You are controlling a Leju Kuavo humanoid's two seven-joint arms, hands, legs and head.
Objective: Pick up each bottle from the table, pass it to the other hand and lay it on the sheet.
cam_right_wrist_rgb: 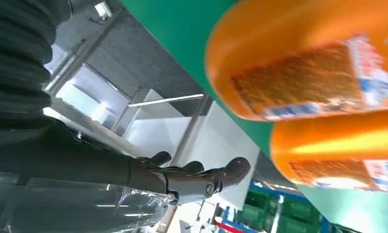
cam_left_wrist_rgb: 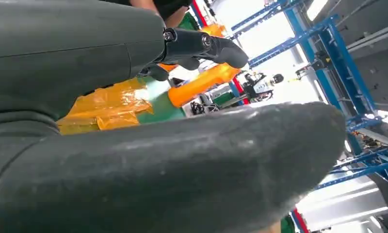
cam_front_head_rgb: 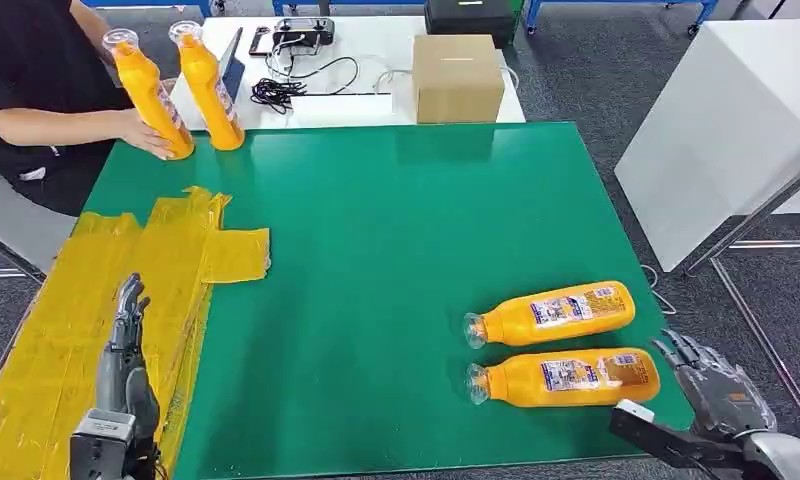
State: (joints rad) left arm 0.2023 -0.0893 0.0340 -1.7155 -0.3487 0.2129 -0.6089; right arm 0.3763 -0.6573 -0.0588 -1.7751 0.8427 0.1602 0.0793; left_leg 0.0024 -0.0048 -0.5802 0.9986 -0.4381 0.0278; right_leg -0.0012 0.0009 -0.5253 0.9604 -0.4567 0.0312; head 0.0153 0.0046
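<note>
Two orange bottles lie side by side on the green table at the near right: one nearer me and one just behind it. My right hand hovers just right of the nearer bottle's base, fingers spread, holding nothing. My left hand rests over the yellow sheet at the near left, fingers extended and empty. Two more orange bottles stand at the far left; a person's hand holds one, the other stands beside it.
A person in black sits at the far left corner. Behind the green table, a white table carries a cardboard box, cables and a device. A white cabinet stands to the right.
</note>
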